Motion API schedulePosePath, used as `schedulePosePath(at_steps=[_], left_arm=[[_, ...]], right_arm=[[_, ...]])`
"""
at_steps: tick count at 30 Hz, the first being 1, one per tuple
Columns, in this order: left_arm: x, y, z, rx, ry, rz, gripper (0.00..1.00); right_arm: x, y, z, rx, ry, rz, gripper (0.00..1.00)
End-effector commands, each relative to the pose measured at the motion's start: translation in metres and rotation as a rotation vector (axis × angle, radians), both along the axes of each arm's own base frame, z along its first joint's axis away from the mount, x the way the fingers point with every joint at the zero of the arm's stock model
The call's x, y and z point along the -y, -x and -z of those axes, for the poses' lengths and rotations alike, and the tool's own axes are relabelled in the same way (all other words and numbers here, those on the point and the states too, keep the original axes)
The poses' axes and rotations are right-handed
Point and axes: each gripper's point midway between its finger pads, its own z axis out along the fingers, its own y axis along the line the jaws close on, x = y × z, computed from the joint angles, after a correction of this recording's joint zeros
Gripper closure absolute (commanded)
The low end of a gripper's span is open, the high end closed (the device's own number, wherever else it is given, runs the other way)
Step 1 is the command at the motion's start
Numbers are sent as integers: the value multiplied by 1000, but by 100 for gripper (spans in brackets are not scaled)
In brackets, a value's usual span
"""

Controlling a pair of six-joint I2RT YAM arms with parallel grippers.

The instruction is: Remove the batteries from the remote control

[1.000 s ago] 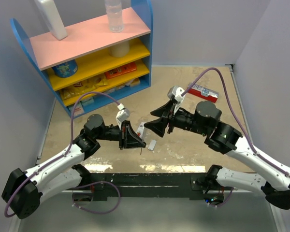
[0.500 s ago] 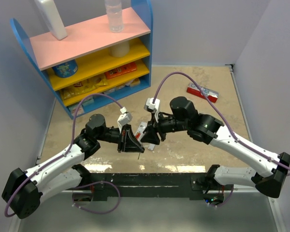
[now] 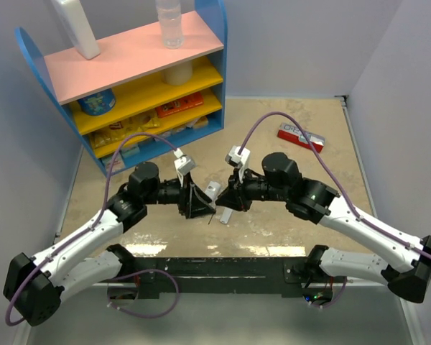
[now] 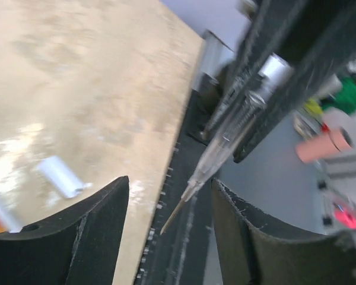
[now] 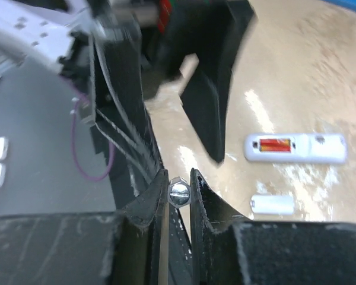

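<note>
Right wrist: right gripper (image 5: pixel 178 178) clamped on tool (image 5: pixel 179 194)
Left gripper (image 4: pixel 169 185): open
Risk: thin end-pinch, tool could twist, miss batteries (image 5: pixel 275 144)

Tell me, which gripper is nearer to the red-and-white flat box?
Right. The right gripper is near the middle of the table, to the left of the box and nearer the front; the left gripper is further left, beyond it.

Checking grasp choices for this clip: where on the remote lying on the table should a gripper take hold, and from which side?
Pinch the remote across its two long edges at the plain end, away from the batteries, coming down from above. It lies flat with the open bay facing up, and its slim width suits a pinch; that hold should leave the bay uncovered.
</note>
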Motion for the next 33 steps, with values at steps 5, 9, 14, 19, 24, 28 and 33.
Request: schedulePosePath(at_steps=[5, 9, 14, 19, 24, 28, 33], left_arm=[[-57, -108, 39, -172, -218, -540, 47], [-64, -122, 84, -251, -333, -608, 55], [-79, -128, 128, -293, -448, -679, 60], [-82, -121, 159, -340, -476, -690, 68], [-83, -109, 185, -403, -515, -676, 72], [-75, -110, 190, -386, -510, -666, 73], [-62, -99, 196, -399, -491, -632, 76]], right_arm=[[24, -66, 10, -50, -108, 524, 100], [40, -90, 31, -63, -100, 719, 100], [41, -100, 45, -89, -91, 790, 100], [44, -105, 47, -105, -102, 840, 100], [45, -104, 40, -99, -139, 842, 100], [45, -104, 42, -96, -136, 838, 100], [48, -106, 50, -92, -123, 854, 100]])
